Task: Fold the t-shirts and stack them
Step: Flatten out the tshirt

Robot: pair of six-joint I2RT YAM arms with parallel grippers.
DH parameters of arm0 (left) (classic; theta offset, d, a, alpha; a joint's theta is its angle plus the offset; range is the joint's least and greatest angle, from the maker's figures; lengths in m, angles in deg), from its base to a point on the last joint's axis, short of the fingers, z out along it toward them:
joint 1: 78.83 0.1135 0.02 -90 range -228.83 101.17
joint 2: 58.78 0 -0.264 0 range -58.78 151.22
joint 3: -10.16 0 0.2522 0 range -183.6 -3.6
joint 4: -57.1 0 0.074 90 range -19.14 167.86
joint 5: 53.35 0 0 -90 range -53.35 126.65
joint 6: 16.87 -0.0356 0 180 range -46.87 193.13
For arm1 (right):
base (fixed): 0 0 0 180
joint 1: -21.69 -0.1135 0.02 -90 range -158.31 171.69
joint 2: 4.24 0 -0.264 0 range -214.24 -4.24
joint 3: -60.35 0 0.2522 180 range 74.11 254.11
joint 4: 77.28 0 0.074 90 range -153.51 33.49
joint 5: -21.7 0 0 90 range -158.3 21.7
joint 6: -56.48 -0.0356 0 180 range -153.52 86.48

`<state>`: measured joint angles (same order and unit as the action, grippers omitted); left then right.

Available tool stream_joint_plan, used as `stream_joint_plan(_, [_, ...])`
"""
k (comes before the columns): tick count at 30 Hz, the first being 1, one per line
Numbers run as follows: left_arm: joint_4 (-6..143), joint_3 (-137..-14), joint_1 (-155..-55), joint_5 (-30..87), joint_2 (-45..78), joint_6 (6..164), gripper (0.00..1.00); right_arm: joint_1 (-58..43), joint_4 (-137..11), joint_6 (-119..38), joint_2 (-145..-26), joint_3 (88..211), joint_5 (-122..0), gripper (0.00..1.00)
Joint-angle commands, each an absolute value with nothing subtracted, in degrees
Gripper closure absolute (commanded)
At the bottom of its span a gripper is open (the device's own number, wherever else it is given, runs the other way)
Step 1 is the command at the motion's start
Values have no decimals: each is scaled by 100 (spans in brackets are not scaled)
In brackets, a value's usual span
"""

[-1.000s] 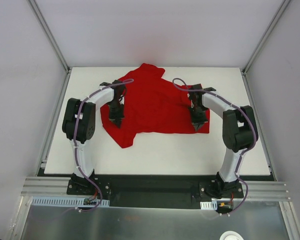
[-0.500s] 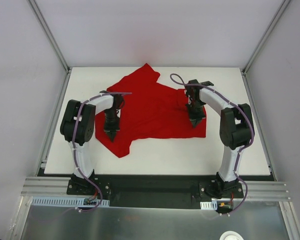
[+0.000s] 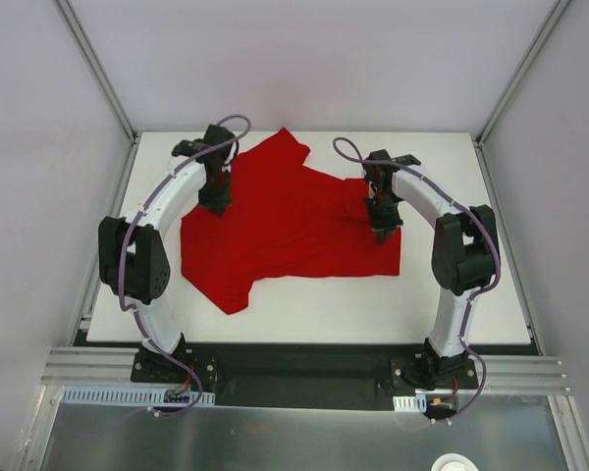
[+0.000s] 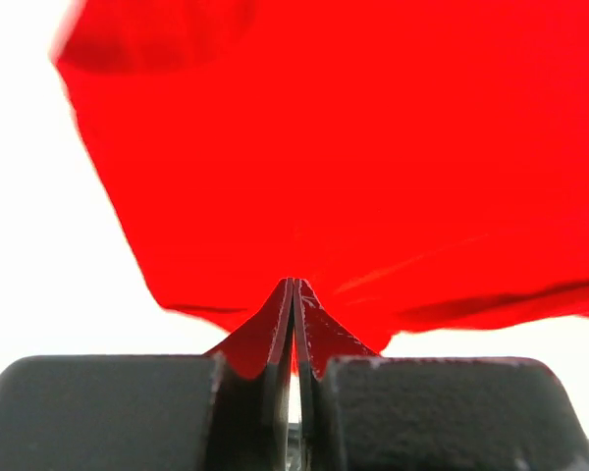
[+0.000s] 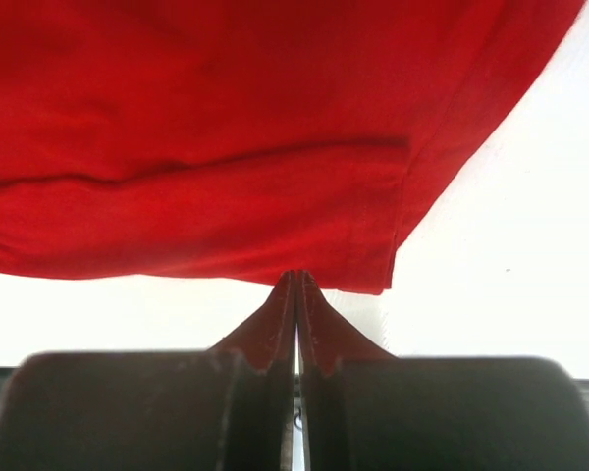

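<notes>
- Has the red t-shirt (image 3: 285, 231) loosely spread on the white table (image 3: 452, 304), mostly flat, with one corner trailing toward the near edge.
- Hovers over its left part with the left gripper (image 3: 217, 201), jaws pressed together on nothing, and over its right side near the hem with the right gripper (image 3: 381, 234), likewise closed but empty.
- Risks losing either hold: takes only a thin bite of cloth right at the fingertips, little enough to slip free under a sharp tug.
- Risks bunching once the shirt is gripped. By pulling unevenly from two points well apart, may drag wrinkles across the middle or rumple a sleeve, spoiling a clean fold.
- May also carry the far corner off the back of the table if drawn much further that way.
- From above, shows the whole outline, both arms and where each gripper sits over the shirt, but hides the fingertips under the wrists.
- From the wrists, shows the closed tips above the cloth, plus the stitched corner of the hem and a crease across the fabric on the right side — nothing of the overall shape.
</notes>
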<state>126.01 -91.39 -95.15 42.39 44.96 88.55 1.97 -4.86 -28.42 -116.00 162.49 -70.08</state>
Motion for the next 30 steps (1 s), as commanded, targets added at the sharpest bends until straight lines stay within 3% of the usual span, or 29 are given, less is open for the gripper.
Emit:
stream_joint_plan(1, [12280,-10147,-9544,4553,4437,8702,100,139,-735,-2834,-11041,16805,-7338,99])
stream_joint_plan(7, [12771,-12265,-9535,3903,6457,8534,100,191,-342,-2701,-11997,18365,-7568,99])
stream_joint_plan(10, [12720,-12488,-9474,3358,6960,8833,100,227,327,-2745,-12867,19291,-7472,99])
stream_joint_plan(17, [12623,-12410,-9465,3067,6989,8922,100,472,556,-2965,-13887,20523,-7156,99])
stream_joint_plan(30, [12474,-12445,-9210,3015,6945,8798,100,1395,1039,-3009,-14451,20568,-7348,99])
